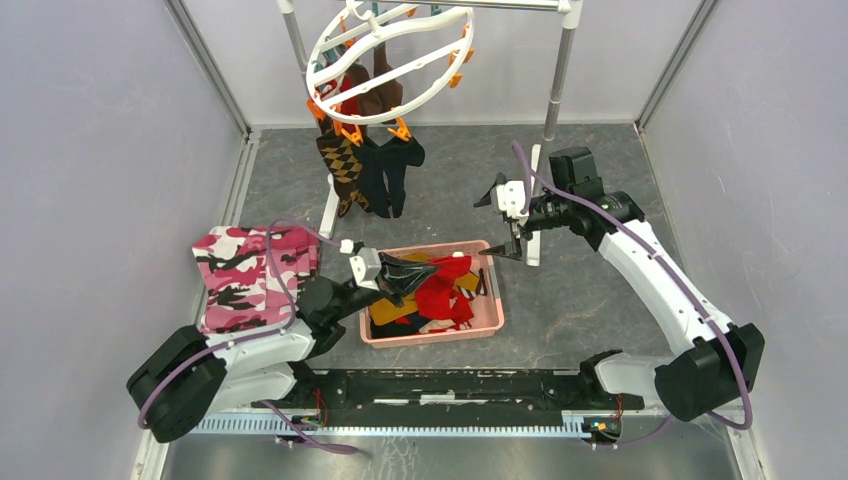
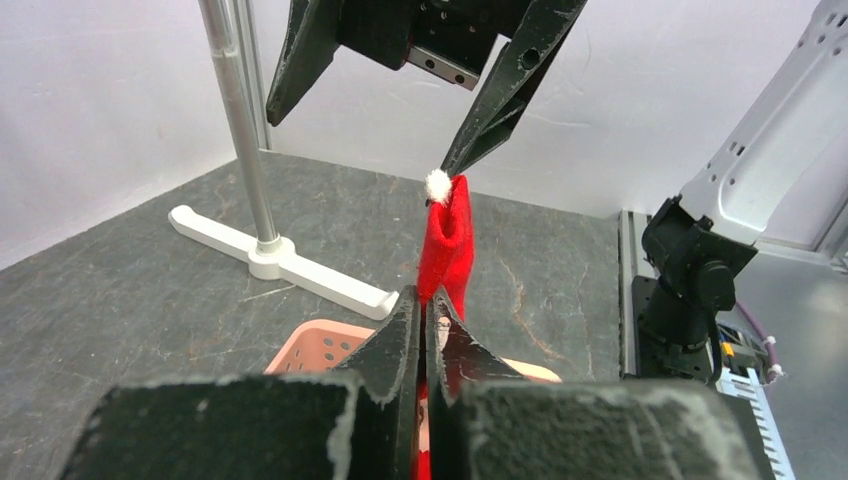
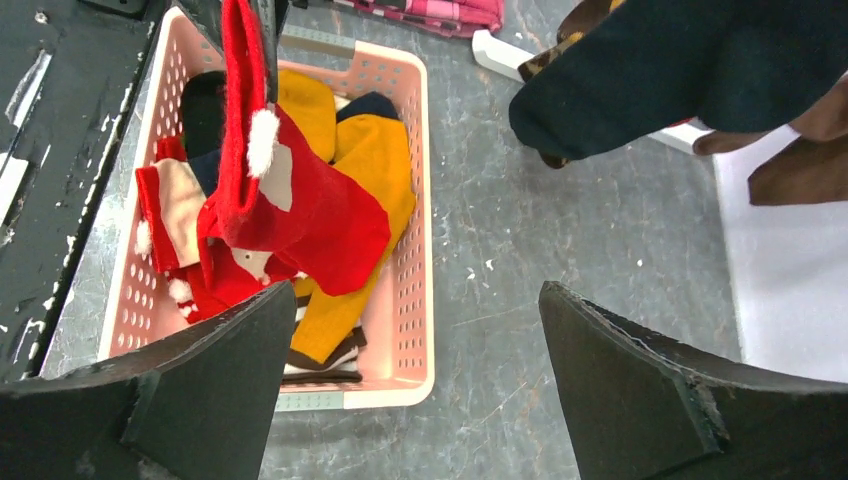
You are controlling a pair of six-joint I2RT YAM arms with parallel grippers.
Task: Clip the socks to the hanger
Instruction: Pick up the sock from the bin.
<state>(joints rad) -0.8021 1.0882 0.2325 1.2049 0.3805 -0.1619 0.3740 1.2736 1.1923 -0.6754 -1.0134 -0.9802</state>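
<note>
From above, the left claw (image 1: 408, 272) is clamped on a red sock (image 1: 450, 285) over the pink perforated plastic basket (image 1: 430, 336) at the centre of the dark grey surface (image 1: 580, 300). The right claw (image 1: 500, 222) is spread wide at the basket's 2 o'clock. The white plastic round hanger (image 1: 428, 98) hangs at 12 o'clock with a brown argyle sock (image 1: 343, 165) and a dark navy sock (image 1: 392, 172) clipped to it. A pink, white and black camouflage cloth (image 1: 250, 275) lies at 9 o'clock. At the left wrist, the left claw (image 2: 425, 310) pinches the red sock (image 2: 447, 240), which stands upright. The sock's white pompom (image 2: 437, 185) sits just under one finger of the wide right claw (image 2: 358, 145) at 12 o'clock. At the right wrist, the right claw (image 3: 418, 290) gapes over the basket (image 3: 425, 200), with the red sock (image 3: 300, 210) at 10 o'clock above mustard yellow socks (image 3: 375, 160).
</note>
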